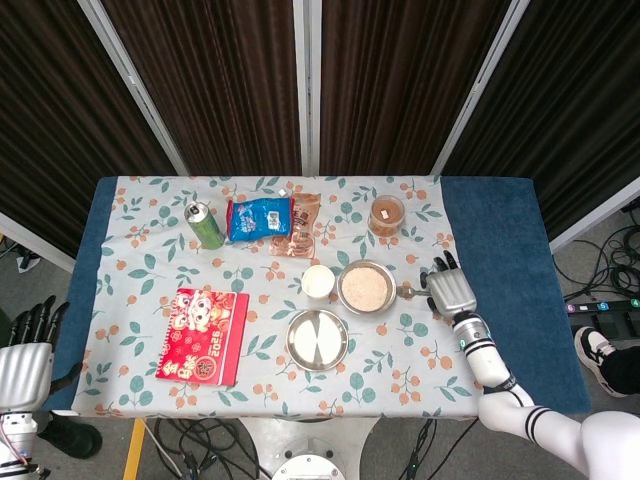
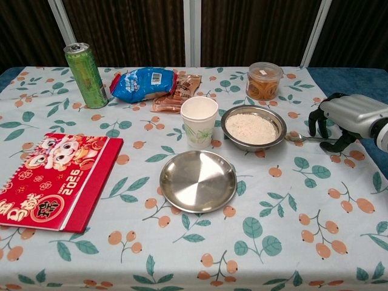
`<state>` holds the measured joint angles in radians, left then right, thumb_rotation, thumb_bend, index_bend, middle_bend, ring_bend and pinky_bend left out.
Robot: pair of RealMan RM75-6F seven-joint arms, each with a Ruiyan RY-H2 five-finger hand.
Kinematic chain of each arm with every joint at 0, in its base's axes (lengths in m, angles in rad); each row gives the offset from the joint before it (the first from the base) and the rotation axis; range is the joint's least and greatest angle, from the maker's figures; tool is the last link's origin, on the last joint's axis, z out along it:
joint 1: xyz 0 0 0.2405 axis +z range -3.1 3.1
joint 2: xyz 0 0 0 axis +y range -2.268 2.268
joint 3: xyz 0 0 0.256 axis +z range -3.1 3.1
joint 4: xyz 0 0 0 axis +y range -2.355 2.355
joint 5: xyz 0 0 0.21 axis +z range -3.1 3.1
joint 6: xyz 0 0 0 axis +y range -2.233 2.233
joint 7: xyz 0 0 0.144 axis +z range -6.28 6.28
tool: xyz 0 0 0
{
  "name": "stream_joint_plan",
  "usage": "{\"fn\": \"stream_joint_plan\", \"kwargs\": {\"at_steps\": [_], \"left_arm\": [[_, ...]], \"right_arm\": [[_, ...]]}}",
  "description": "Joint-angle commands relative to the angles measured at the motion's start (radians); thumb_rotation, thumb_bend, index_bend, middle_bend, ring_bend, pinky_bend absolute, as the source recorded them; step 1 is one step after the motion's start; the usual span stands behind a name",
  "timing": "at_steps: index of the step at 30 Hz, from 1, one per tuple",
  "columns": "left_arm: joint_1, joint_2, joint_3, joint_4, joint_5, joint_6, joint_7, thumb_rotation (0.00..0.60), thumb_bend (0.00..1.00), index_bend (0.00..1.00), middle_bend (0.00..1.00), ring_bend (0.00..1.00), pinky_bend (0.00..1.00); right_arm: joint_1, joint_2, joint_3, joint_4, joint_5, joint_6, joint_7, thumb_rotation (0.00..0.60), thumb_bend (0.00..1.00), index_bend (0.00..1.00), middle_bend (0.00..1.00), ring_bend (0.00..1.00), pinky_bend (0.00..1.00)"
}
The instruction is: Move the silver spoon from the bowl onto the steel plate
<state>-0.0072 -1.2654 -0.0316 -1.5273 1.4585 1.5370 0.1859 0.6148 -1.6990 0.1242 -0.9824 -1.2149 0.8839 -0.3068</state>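
The silver spoon (image 2: 301, 138) (image 1: 409, 292) lies flat on the tablecloth just right of the steel bowl (image 2: 250, 147) (image 1: 341, 290) of rice, its handle pointing right. My right hand (image 2: 339, 118) (image 1: 449, 291) hovers over the handle's end, fingers curved down on the far side and thumb on the near side, apart, not visibly gripping it. The empty steel plate (image 2: 198, 180) (image 1: 317, 340) sits in front of the bowl. My left hand (image 1: 25, 362) hangs off the table's left edge with fingers spread, holding nothing.
A paper cup (image 2: 199, 121) stands left of the bowl. A lidded jar (image 2: 264, 80), a brown packet (image 2: 182, 91), a blue snack bag (image 2: 143, 83) and a green can (image 2: 85, 75) line the back. A red calendar book (image 2: 51, 180) lies at the front left.
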Motion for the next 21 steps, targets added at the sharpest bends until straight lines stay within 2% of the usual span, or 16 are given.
{"fn": "stream_joint_plan", "kwargs": {"at_steps": [1, 21], "left_arm": [[0.000, -0.001, 0.001, 0.001, 0.000, -0.002, -0.001, 0.600, 0.24, 0.13, 0.10, 0.05, 0.11], [0.004, -0.005, 0.004, 0.010, -0.001, -0.001, -0.002, 0.600, 0.24, 0.13, 0.10, 0.05, 0.11]], "right_arm": [[0.000, -0.002, 0.000, 0.005, -0.002, 0.000, 0.004, 0.600, 0.29, 0.45, 0.52, 0.14, 0.03], [0.002, -0.014, -0.006, 0.035, -0.027, -0.010, 0.042, 0.600, 0.32, 0.54, 0.57, 0.17, 0.03]]}}
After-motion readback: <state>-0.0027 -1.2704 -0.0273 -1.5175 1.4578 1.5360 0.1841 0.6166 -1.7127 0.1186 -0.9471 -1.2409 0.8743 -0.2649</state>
